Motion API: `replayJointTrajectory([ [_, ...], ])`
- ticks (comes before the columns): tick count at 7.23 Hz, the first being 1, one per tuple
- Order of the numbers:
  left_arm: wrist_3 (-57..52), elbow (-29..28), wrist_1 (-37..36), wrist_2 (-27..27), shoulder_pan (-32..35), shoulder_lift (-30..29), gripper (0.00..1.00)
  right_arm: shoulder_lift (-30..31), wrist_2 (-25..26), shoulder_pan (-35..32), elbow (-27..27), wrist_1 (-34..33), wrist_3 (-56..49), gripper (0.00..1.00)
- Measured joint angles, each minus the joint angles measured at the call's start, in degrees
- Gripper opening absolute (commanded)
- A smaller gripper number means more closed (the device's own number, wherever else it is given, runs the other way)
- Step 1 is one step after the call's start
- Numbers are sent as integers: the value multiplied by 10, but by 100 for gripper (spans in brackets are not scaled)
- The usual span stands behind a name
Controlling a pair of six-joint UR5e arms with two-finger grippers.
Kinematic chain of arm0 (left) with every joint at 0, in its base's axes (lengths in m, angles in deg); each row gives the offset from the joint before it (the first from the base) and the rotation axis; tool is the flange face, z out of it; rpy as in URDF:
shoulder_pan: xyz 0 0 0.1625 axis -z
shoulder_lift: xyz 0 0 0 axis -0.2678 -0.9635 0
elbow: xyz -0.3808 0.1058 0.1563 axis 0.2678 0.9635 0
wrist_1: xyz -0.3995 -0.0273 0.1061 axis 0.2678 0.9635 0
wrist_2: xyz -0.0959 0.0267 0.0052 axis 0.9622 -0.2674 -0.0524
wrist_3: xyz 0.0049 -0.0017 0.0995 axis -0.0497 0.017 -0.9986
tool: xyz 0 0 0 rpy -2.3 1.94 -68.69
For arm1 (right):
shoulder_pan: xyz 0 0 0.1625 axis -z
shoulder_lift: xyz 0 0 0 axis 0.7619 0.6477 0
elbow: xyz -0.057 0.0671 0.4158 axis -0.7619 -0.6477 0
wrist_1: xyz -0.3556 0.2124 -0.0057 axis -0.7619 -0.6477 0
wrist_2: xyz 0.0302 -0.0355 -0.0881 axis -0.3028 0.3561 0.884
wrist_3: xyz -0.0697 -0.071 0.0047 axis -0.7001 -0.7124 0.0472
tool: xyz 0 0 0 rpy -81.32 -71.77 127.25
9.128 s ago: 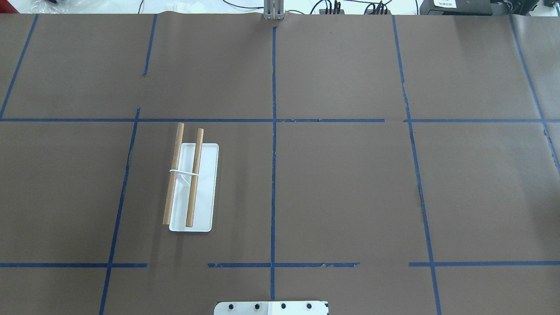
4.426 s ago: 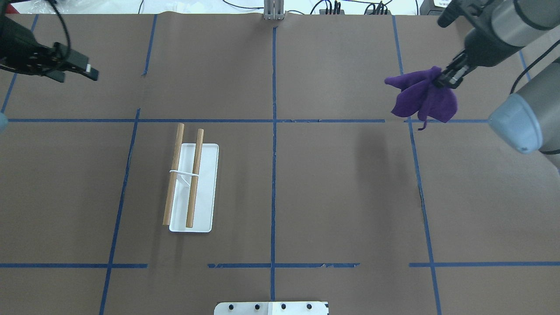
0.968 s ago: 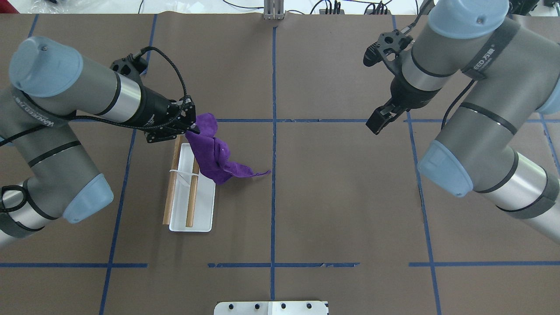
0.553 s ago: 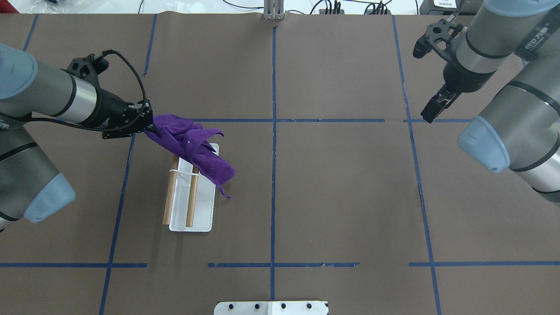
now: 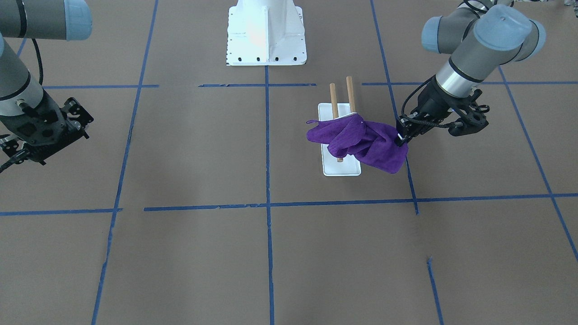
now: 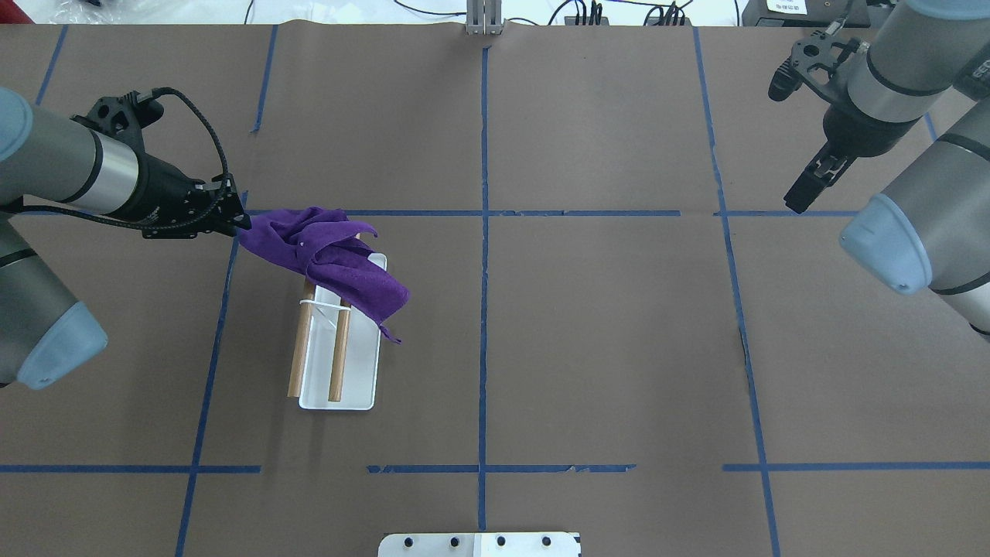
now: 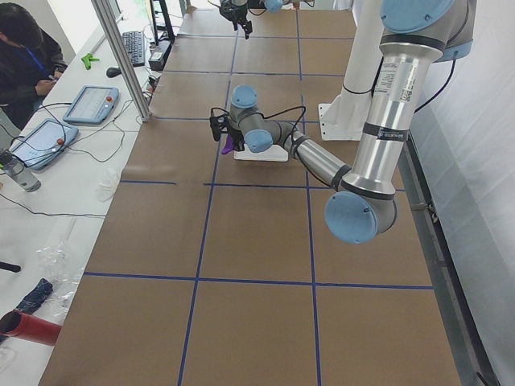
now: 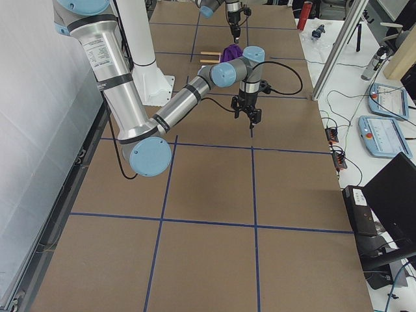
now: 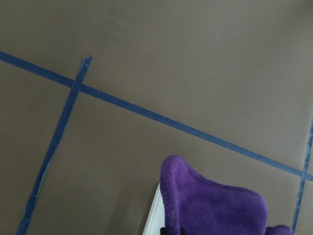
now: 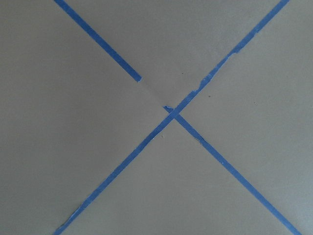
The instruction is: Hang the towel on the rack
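Note:
The purple towel [image 6: 332,259] lies bunched across the far ends of the rack's two wooden dowels [image 6: 336,363]. One end hangs over the white base [image 6: 360,371]. My left gripper [image 6: 240,224] is shut on the towel's left corner, just left of the rack and above the table. From the front the towel [image 5: 361,142] covers the near ends of the dowels [image 5: 333,95], with the left gripper [image 5: 399,139] beside it. The left wrist view shows towel [image 9: 215,205] at its bottom edge. My right gripper [image 6: 800,197] is open and empty, far right near a tape crossing.
The brown paper table [image 6: 603,333] is marked with blue tape lines [image 6: 484,309]. The white robot pedestal [image 5: 266,34] stands at the robot's side of the table. An operator [image 7: 24,56] sits at the far side with tablets and cables.
My left gripper has moved left and slightly away from the robot, pulling the towel further across the dowels. My right arm has drawn back to the right.

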Motion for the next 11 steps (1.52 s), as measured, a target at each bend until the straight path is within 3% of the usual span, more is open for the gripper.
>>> replayJointTrajectory([
  [2,-20,2,1,1,2,5,100,10,-9,-13,0,-1,3,100],
  [4,-130,6,-2,3,21,34,100,56,-61,-70,0,2,4,100],
  [8,-601,-26,-28,7,136,149,100,204,-93,-229,-21,24,-64,100],
  [10,-778,-62,-86,31,240,171,100,259,-131,-293,-95,111,-108,100],
  [11,-809,-72,-134,72,289,174,100,271,-142,-305,-133,156,-107,100],
])
